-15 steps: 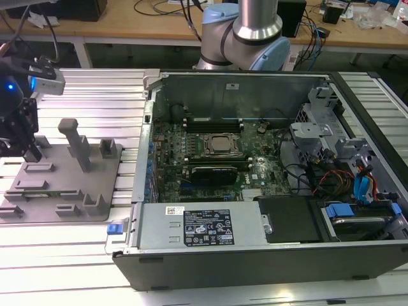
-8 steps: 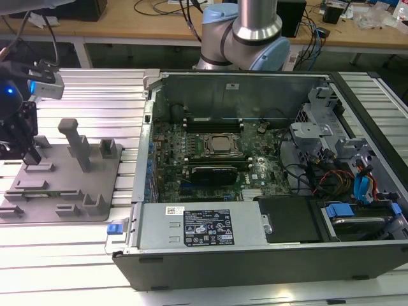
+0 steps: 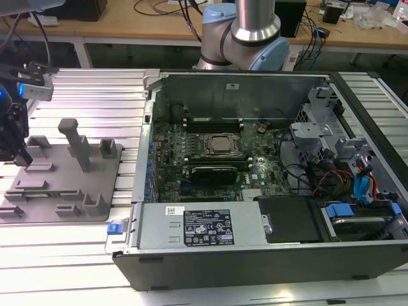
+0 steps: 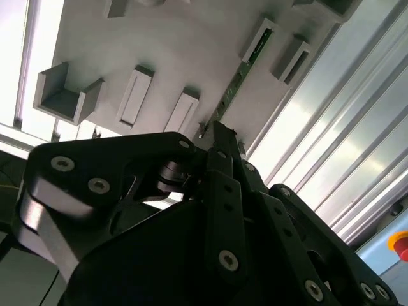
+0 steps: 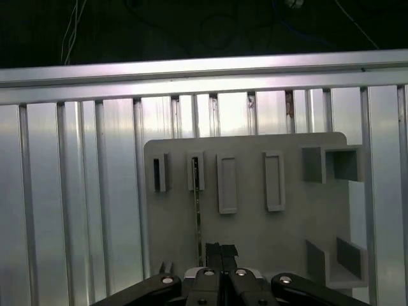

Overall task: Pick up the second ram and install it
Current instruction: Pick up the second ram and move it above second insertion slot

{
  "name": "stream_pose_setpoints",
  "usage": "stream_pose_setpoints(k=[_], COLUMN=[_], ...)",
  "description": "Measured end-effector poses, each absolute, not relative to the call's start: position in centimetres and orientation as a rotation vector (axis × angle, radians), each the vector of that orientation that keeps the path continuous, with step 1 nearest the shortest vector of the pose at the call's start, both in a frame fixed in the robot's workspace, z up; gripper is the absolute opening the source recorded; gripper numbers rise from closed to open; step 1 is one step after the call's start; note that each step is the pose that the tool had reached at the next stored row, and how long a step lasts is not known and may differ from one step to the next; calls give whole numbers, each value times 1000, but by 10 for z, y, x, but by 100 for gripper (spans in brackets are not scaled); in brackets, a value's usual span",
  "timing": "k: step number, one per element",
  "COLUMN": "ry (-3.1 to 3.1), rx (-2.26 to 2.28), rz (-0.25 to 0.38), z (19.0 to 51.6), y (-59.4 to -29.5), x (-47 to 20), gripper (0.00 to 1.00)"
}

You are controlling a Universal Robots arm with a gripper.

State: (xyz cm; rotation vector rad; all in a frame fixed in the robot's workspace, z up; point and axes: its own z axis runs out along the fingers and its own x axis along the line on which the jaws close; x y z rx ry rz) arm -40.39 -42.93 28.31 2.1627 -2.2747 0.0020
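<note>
The second ram (image 5: 197, 217) is a thin green stick seen edge-on. It lies along the grey holder tray (image 5: 255, 236) with its far end in a narrow slot. My gripper (image 5: 221, 250) hangs over the tray with its black fingers pressed together and nothing visible between them. The stick's near end runs just beside the fingertips. In the second wrist view the ram (image 4: 239, 76) reaches down to the gripper (image 4: 220, 137). In the exterior view the gripper (image 3: 19, 153) is over the tray (image 3: 64, 191) at the exterior view's left end.
The open computer case (image 3: 255, 248) lies to the exterior view's right of the tray, with the motherboard (image 3: 210, 153) and its long black memory slots (image 3: 213, 127) exposed. Upright grey posts (image 3: 78, 143) stand on the tray. The ribbed aluminium table (image 3: 95, 95) surrounds both.
</note>
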Motion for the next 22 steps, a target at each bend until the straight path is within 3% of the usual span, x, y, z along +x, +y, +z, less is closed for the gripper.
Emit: stream_pose_setpoints(k=[22], ry=[-2273], rx=[2164], rz=[2], z=[248], y=[-442], x=[-410], gripper=[8])
